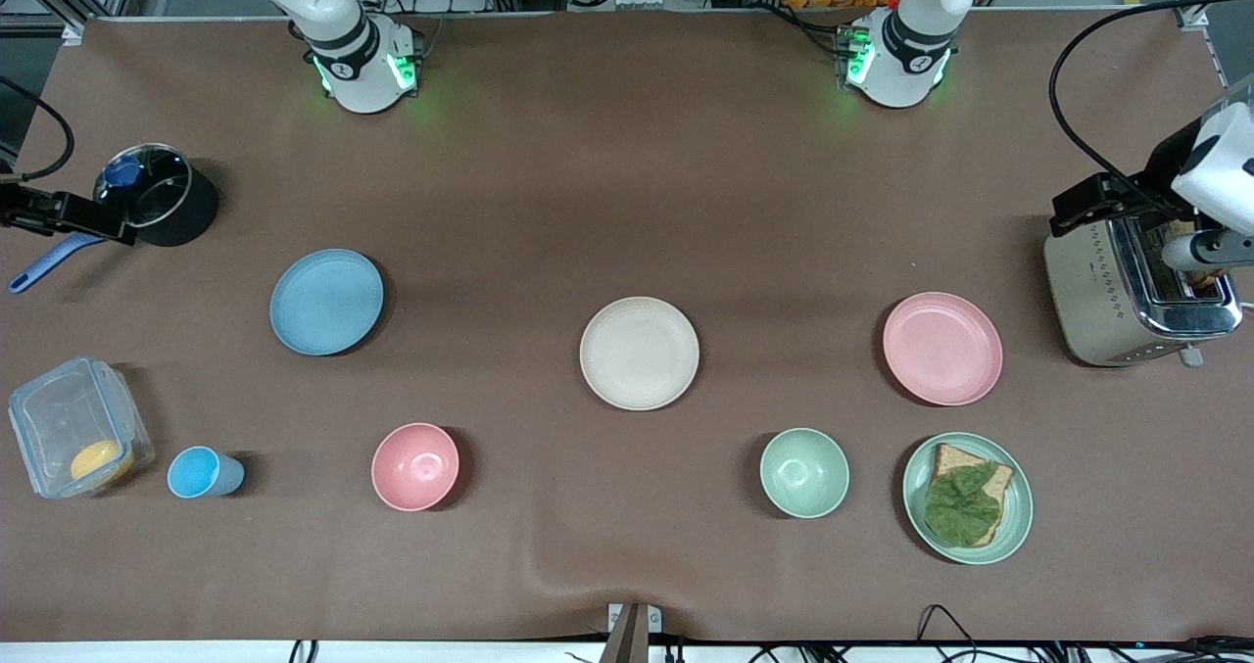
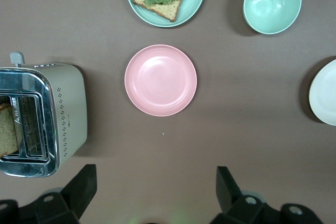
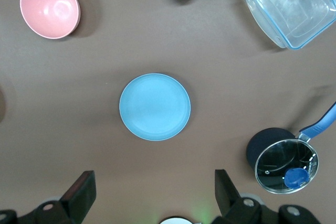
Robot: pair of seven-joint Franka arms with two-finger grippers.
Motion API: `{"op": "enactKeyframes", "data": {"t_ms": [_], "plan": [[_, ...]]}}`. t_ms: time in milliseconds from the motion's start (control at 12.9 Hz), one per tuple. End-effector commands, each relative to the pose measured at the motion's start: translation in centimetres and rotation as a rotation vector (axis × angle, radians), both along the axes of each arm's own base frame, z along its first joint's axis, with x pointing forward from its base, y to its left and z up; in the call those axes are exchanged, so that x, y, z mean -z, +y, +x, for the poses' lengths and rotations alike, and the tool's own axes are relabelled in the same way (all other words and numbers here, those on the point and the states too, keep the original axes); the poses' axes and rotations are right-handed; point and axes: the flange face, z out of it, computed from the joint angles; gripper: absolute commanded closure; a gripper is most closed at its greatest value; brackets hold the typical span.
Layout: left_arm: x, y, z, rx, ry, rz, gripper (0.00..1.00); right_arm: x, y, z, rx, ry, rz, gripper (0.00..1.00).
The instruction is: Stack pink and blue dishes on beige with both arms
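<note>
The beige plate is seen mid-surface, between the blue plate toward the right arm's end and the pink plate toward the left arm's end. Left gripper and right gripper are held high, jaws spread wide, empty.

beige plate between blue plate and pink plate, apart
</note>
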Motion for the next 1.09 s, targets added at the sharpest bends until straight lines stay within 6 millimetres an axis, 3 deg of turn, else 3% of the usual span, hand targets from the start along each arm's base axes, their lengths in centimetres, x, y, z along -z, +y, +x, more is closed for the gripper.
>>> {"op": "enactKeyframes", "data": {"t_ms": [0,1011], "plan": [[-0.18,-0.2,-0.05,-0.011,-0.005,-0.008,0.0,-0.68,0.12,-0.1,-0.016,-0.021,-0.016,0.0],[0.21,0.34,0.06,-0.019,0.002,-0.006,0.0,-0.68,0.24,-0.15,-0.018,-0.02,-0.013,0.0]]}}
